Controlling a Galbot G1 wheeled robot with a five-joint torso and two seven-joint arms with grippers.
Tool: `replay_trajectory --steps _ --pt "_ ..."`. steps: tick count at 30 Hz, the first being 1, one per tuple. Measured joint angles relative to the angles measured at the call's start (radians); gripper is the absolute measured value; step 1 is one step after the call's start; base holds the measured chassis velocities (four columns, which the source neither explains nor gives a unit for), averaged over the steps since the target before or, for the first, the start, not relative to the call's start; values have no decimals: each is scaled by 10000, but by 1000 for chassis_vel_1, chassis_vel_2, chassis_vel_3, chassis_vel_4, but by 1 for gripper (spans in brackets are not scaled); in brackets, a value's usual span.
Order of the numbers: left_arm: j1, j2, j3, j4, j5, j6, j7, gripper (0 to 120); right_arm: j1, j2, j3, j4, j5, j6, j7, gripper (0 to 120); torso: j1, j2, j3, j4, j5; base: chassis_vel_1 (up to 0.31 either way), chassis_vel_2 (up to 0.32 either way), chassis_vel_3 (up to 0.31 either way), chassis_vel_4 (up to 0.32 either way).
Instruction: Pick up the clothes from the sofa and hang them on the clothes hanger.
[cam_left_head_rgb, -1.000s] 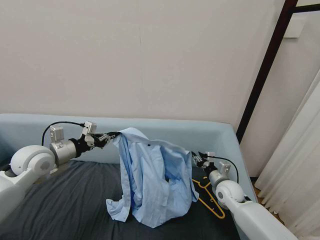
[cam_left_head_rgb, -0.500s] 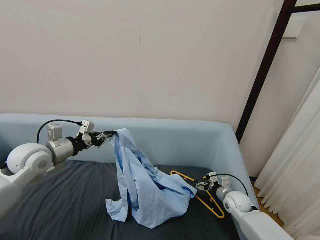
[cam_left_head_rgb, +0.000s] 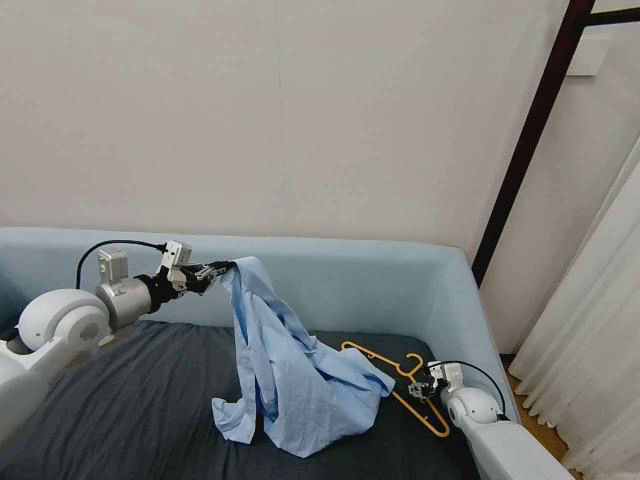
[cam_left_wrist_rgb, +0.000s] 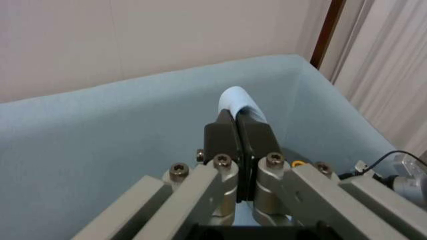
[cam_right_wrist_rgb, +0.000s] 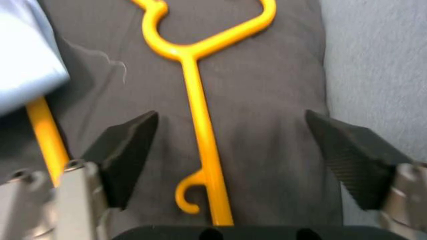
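Head view: one pale blue shirt (cam_left_head_rgb: 290, 370) hangs from the left gripper (cam_left_head_rgb: 225, 268) over the sofa (cam_left_head_rgb: 390, 285), its lower part heaped on the dark seat. One yellow hanger (cam_left_head_rgb: 420, 412) lies beside it, one end under the cloth, with the right gripper (cam_left_head_rgb: 428, 380) low by it.
Left wrist view: two fingers (cam_left_wrist_rgb: 220, 137) pinch a shirt fold.
Right wrist view: two pads (cam_right_wrist_rgb: 127, 150) stand spread wide, the hanger lying between them.
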Motion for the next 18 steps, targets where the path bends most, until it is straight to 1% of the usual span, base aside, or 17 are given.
replay_trajectory --steps 4,5,9,10,11,12,14,15,18 --pt "-29 -58 19 18 25 -11 -10 0 -14 88 37 -253 -271 291 -229 64 0 0 0 0 0 0 0 0 0" --pt "-29 -58 19 18 25 -11 -10 0 -14 88 37 -253 -271 291 -229 64 0 0 0 0 0 0 0 0 0" --pt "-30 -89 19 58 68 -25 -12 0 -11 263 33 -400 -530 451 -266 47 0 0 -1 1 -1 0 0 0 0" --pt "-30 -99 18 67 78 -29 -12 0 -7 322 20 -441 -670 457 -266 41 0 -1 -1 0 -1 0 0 0 0" --pt "-30 -99 18 67 78 -29 -12 0 -7 322 20 -441 -670 457 -266 41 0 -1 -1 0 -1 0 0 0 0" --pt "-29 -108 17 79 87 -36 -12 0 -2 360 10 -466 -746 447 -261 38 0 0 -1 0 0 0 0 0 0" --pt "-29 -126 17 128 115 -64 -4 0 3 445 -18 -479 -869 324 -171 26 0 0 -1 1 -1 0 0 0 0" --pt "-29 -126 17 128 115 -64 -4 0 3 445 -18 -479 -869 324 -171 26 0 0 -1 1 -1 0 0 0 0" --pt "-59 -173 29 227 219 -136 29 0 10 475 -42 -455 -901 174 -91 15 0 0 -1 6 2 0 0 0 0"
